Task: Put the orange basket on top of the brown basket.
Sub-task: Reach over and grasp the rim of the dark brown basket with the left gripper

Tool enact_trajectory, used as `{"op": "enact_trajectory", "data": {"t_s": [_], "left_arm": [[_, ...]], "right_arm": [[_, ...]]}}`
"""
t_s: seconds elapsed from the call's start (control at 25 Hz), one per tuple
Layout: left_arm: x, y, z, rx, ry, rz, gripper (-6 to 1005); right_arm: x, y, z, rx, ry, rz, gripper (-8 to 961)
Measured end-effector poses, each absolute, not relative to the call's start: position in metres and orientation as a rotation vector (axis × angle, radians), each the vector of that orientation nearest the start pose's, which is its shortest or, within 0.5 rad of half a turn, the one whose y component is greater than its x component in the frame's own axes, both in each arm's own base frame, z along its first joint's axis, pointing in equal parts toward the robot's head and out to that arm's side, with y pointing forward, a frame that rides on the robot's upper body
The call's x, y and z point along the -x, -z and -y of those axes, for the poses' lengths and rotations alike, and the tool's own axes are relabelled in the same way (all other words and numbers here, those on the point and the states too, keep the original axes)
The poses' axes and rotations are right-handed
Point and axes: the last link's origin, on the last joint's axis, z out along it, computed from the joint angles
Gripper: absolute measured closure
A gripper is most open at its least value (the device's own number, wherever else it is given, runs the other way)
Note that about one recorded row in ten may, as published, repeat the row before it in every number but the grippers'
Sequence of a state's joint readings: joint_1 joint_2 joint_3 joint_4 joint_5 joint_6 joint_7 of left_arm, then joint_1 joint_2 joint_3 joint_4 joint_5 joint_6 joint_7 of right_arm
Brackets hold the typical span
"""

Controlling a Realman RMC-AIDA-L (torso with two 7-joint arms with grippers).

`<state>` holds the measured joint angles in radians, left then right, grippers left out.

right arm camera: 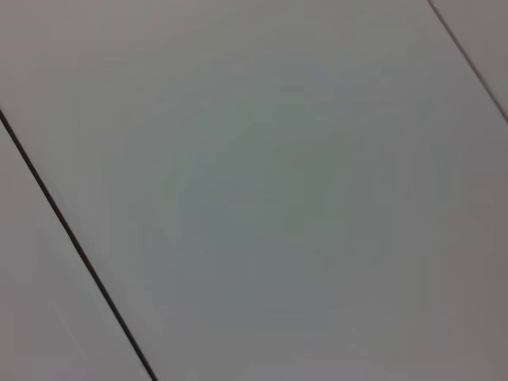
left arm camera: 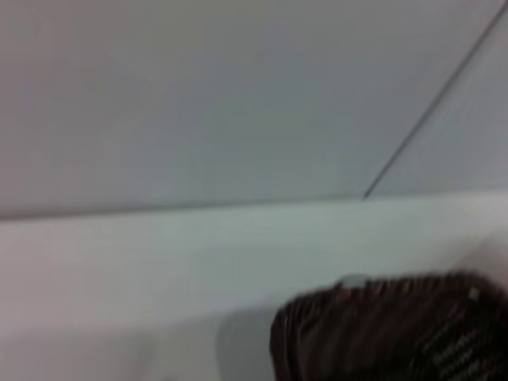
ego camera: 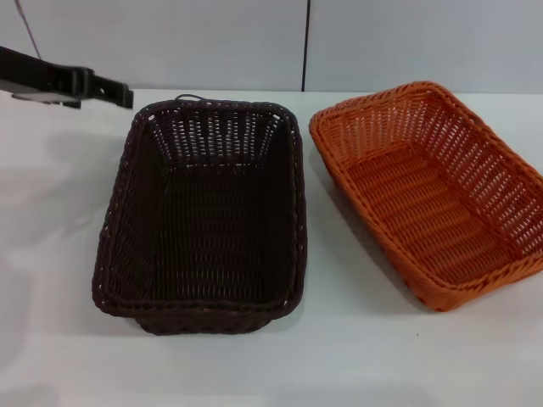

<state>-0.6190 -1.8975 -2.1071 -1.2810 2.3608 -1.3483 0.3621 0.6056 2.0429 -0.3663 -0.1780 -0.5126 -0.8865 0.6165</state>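
The brown basket (ego camera: 204, 212) stands on the white table (ego camera: 51, 254), left of centre in the head view. The orange basket (ego camera: 433, 186) stands beside it on the right, apart from it by a narrow gap and turned slightly. Both are upright and hold nothing. My left gripper (ego camera: 119, 91) hovers at the far left, above the table, just off the brown basket's far left corner and not touching it. A blurred corner of the brown basket (left arm camera: 397, 329) shows in the left wrist view. My right gripper is out of view.
A grey panelled wall (ego camera: 212, 42) with a dark vertical seam (ego camera: 305, 42) stands behind the table. The right wrist view shows only grey panels with dark seams (right arm camera: 71, 238). Bare table lies in front of both baskets.
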Motion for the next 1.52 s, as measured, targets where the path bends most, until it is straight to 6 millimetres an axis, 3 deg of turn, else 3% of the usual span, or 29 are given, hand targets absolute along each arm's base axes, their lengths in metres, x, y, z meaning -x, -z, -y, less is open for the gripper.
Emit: {"op": "enact_trajectory", "data": {"t_s": [0.04,0.08,0.36,0.4,0.48,0.68,1.2,1.52], "left_arm": [[0.199,-0.123,-0.418,2.123,0.188,1.291,137],[0.184,-0.118,-0.412,2.118,0.023,1.288,137],[0.181,-0.115,-0.41,2.121,-0.029,1.296,137],[0.184,-0.104,-0.404,2.103,-0.123,1.329,137],[0.184,-0.104,-0.404,2.103,-0.123,1.329,137],[0.197,-0.078,-0.396,2.104,-0.148,1.41,137],[0.227,-0.042,-0.394,2.092,-0.232,1.505,137],[0.232,-0.039,-0.391,2.09,-0.233,1.493,219]], "right_arm": [[-0.377,-0.104,-0.388,0.936,-0.938,-0.942,192],[-0.378,-0.104,-0.388,0.936,-0.936,-0.942,192],[-0.38,-0.106,-0.386,0.939,-0.922,-0.934,192],[-0.381,-0.106,-0.385,0.945,-0.901,-0.921,192],[-0.381,-0.106,-0.385,0.947,-0.894,-0.917,192],[-0.38,-0.105,-0.385,0.955,-0.886,-0.913,192],[-0.381,-0.096,-0.383,0.972,-0.878,-0.934,193],[-0.384,-0.094,-0.38,0.97,-0.869,-0.942,193]]}}
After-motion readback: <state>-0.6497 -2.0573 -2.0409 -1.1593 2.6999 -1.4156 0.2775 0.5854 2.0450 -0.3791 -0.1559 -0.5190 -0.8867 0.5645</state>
